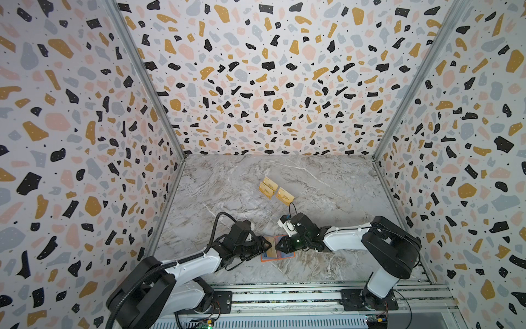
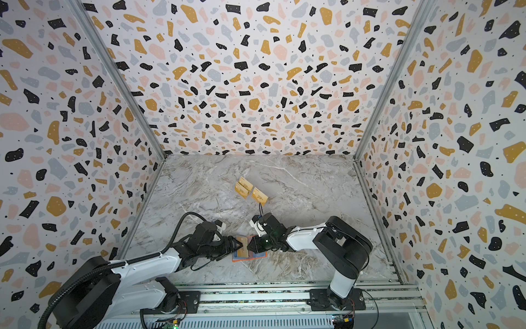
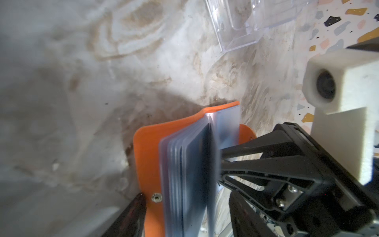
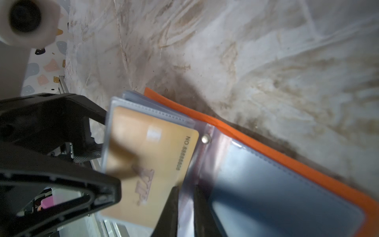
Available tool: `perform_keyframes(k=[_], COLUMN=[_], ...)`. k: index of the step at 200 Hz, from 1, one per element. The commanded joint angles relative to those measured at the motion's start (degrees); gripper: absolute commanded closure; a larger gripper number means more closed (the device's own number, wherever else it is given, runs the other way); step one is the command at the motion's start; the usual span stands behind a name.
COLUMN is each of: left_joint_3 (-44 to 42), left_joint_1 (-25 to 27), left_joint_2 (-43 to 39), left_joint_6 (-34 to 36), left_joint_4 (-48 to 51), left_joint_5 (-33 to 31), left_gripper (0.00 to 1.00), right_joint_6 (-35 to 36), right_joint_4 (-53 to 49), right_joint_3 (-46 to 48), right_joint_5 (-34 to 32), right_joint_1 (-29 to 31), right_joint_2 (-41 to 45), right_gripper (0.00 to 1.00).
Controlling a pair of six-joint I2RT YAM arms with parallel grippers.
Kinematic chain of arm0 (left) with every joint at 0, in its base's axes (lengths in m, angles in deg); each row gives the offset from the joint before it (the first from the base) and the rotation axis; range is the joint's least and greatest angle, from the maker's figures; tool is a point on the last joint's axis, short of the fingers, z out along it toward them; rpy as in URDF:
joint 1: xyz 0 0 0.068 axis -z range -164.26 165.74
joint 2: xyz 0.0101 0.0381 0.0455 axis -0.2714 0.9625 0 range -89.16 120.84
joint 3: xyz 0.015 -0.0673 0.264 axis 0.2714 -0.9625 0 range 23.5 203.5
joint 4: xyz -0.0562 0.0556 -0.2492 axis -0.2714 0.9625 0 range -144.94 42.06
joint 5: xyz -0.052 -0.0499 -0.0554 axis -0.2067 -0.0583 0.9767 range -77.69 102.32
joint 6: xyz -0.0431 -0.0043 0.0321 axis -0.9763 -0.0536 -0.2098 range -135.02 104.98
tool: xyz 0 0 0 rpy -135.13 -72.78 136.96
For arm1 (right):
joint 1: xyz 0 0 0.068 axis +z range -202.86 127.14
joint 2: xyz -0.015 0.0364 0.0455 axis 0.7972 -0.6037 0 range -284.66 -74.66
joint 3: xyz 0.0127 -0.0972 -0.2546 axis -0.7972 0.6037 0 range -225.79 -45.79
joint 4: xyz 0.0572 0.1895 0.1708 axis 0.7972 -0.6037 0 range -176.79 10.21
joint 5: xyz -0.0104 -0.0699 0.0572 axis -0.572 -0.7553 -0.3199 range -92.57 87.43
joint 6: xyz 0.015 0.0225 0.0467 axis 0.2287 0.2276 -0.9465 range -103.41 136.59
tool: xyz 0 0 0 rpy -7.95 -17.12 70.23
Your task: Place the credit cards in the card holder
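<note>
Status: card holder (image 3: pixel 147 147) lies open near the front of the table (image 1: pixel 327 185), between my two arms, with its left cover and sleeve stack tipped up off the marble. My left gripper (image 1: pixel 267 244) has its jaws set wide around that cover and stack, one finger on the orange outer face by the snap (image 3: pixel 156 198), the other across the face of the gold card (image 4: pixel 155 147). Looks like a loose clamp, can't confirm pressure. My right gripper (image 3: pixel 220 161) has its jaws nearly together, pinching a clear sleeve edge close to the spine rivet (image 4: pixel 205 139). Gold card looks seated in the top sleeve. Only empty, bluish clear sleeves lie in the flat half. My read: finishing this insert, or taking one page to turn. To do it well: left rigid so the stack can't flop, right on a single sheet only, no card edge trapped, pull along the page, light force, no dragging the holder. Three more gold cards (image 1: pixel 284 196) sit on the clear rack (image 3: pixel 242 24), well apart toward the back. Text: gold card reads "NO." then a run of 8s, plus big lettering that looks like "VIP", blurred. Print on the rack cards is too small to read.
</note>
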Motion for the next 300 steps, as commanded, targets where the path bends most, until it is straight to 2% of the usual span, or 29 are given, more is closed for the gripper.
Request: perform_keyframes(k=[1, 52, 82, 110, 129, 144, 185, 206, 245, 273, 289, 300], left_joint_3=[-2.26, -1.04, -1.16, -1.33, 0.26, 0.29, -0.27, 0.78, -0.98, 3.50, 5.39, 7.54], left_joint_1=[0.71, 0.68, 1.13, 2.14, 2.48, 2.89, 3.00, 3.09, 3.19, 3.22, 3.26, 3.26], left_joint_2=[1.35, -1.27, 1.28, 4.53, 5.26, 5.15, 1.51, -0.08, -0.07, 4.39, 4.96, 5.17], left_joint_6=[-3.64, -4.67, -6.64, -10.97, -9.29, -9.89, -9.44, -5.84, -7.15, -2.06, -0.98, 1.04], left_joint_4=[-8.36, -13.64, -19.10, -29.69, -27.59, -29.61, -27.16, -19.53, -19.67, -10.72, -7.57, -1.94], left_joint_5=[4.33, 8.25, 10.47, 13.46, 13.60, 14.43, 14.19, 12.50, 9.55, 6.02, 3.98, 1.70], left_gripper=[0.34, 0.35, 0.35, 0.35, 0.35, 0.34, 0.33, 0.32, 0.31, 0.34, 0.36, 0.38], right_joint_6=[0.12, -0.32, -0.28, -0.27, -0.54, -0.63, -0.63, -0.45, -0.69, -0.37, -0.63, -0.72], right_joint_4=[-7.41, -6.33, -5.73, -5.44, -4.94, -4.77, -4.24, -3.88, -2.97, -3.02, -2.63, -2.41], right_joint_3=[2.39, 3.10, 2.93, 3.05, 3.45, 3.72, 3.89, 3.76, 4.19, 3.89, 4.45, 4.83], right_joint_5=[-3.72, -3.52, -3.22, -2.96, -3.00, -3.04, -3.05, -2.69, -2.26, -1.89, -2.24, -2.51], right_joint_1=[-0.14, -0.14, -0.15, -0.20, -0.14, -0.23, -0.58, -0.59, -0.68, -0.67, -0.53, -0.58], right_joint_2=[-3.14, -2.77, -2.81, -2.79, -2.44, -2.17, -1.71, -2.05, -1.98, -1.59, -0.31, 0.80], right_gripper=[0.84, 0.84, 0.84, 0.84, 0.84, 0.84, 0.84, 0.84, 0.84, 0.86, 0.86, 0.86])
